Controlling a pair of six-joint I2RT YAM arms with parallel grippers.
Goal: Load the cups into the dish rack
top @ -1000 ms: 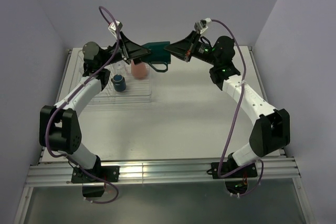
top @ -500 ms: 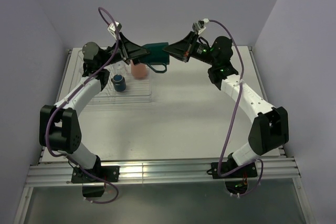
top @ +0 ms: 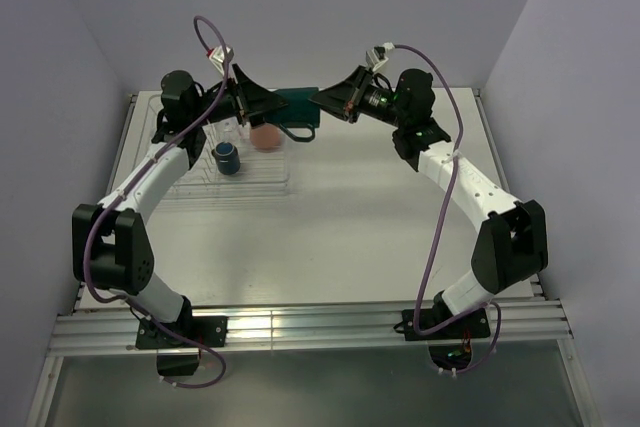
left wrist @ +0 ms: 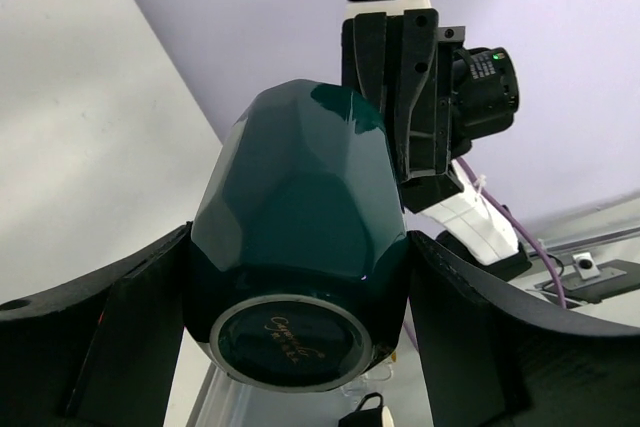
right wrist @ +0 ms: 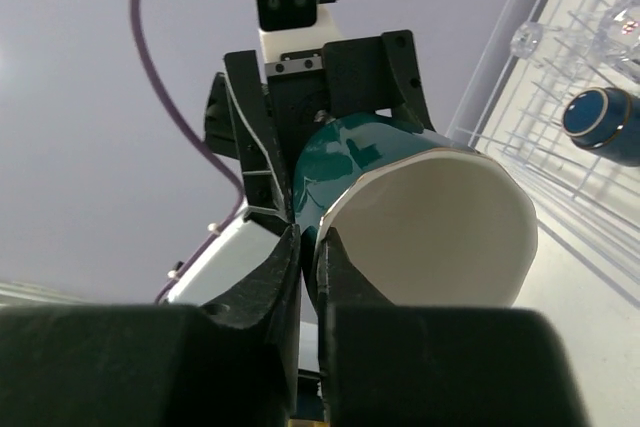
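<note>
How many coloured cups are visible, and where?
3. The teal mug is aloft between the left hand and right hand; the navy mug and pink tumbler are in the dish rack. Others may be hidden.

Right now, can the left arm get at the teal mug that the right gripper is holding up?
Probably yes: the teal mug sits between the left gripper's spread fingers, with nothing in between. The right gripper pinches only the rim at the far end.

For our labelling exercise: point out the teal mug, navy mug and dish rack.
teal mug (left wrist: pixel 300 247), left wrist view, faceted side.
navy mug (right wrist: pixel 612 137), right wrist view, side.
dish rack (top: pixel 250 188), top view, near rim.
</note>
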